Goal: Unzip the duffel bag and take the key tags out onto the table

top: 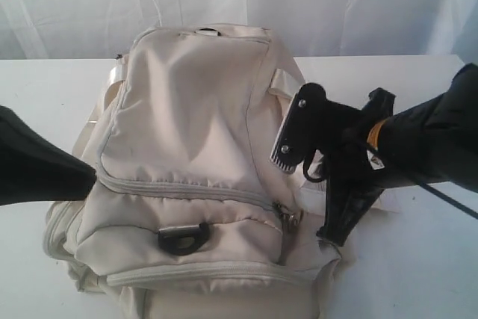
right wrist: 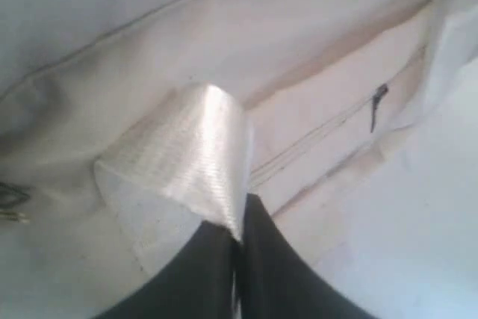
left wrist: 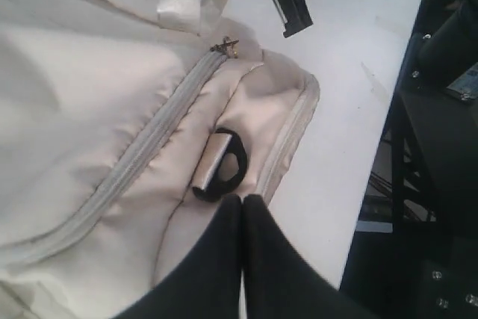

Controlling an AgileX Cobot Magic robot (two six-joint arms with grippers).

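The cream duffel bag lies on the white table, zipped shut. Its grey zipper ends at a metal pull on the right. The key tags are hidden. My left gripper is shut and empty, its tips just short of the black D-ring as the left wrist view shows them; in the exterior view it hovers at the bag's left side. My right gripper is shut on a pale webbing strap at the bag's right side.
A white curtain hangs behind the table. The left wrist view shows the table's edge close past the bag's end, with dark frame parts below. White tabletop shows on the right of the bag.
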